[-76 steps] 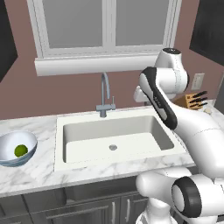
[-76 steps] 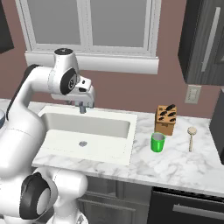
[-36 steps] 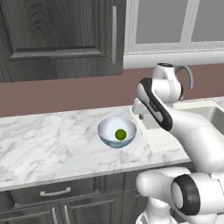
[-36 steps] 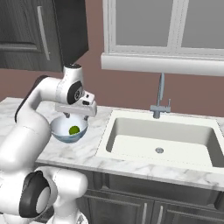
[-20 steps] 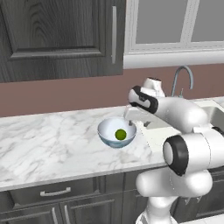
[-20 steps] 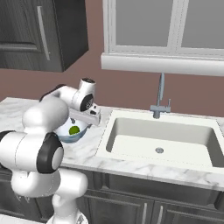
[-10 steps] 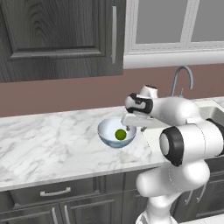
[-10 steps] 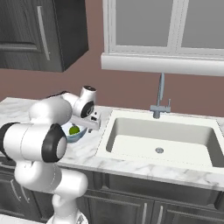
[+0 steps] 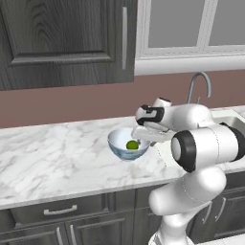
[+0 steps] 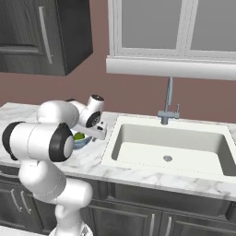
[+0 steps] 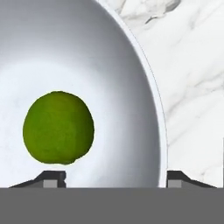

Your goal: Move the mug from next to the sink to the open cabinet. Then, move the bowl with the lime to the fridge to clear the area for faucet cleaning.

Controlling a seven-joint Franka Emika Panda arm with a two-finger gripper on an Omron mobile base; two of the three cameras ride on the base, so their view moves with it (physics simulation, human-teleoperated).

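Arm folded low, end effector [image 11: 116, 177] fingers apart.

One bowl [image 9: 125, 145] (one lime [image 9: 132, 144] inside)

White shallow bowl [image 11: 131, 87] upright on marble; rim apparently between gripper [image 11: 113, 176] fingertips. Green lime [image 11: 58, 127] inside bowl, just beyond fingertips.

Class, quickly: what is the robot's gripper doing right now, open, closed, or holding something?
Gripper: jaws apart, straddling the rim of the wide shallow white bowl that holds the small round green lime; no grip can be told yet.
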